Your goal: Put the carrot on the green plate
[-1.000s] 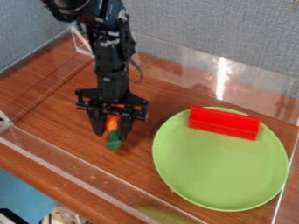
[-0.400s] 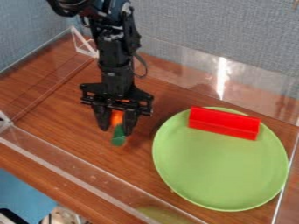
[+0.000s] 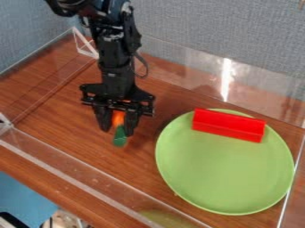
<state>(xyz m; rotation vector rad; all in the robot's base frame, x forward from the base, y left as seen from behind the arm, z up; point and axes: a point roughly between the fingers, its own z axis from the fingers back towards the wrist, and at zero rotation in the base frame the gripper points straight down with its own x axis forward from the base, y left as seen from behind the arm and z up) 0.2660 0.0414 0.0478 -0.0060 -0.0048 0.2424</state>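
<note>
The small orange carrot [image 3: 118, 126] with its green stem end pointing down hangs between the black fingers of my gripper [image 3: 117, 122], which is shut on it and points straight down over the wooden table, left of centre. Its green tip is at or just above the tabletop; I cannot tell if it touches. The large light-green plate [image 3: 220, 174] lies flat to the right of the gripper, apart from it.
A red rectangular block [image 3: 227, 125] lies on the far part of the plate. A clear plastic wall [image 3: 238, 76] runs along the back and right, and a clear barrier edges the front of the wooden table [image 3: 48, 98].
Over the last second the gripper with the carrot shifted slightly right and up in the image; since the later earlier frame it has moved very slightly left.
</note>
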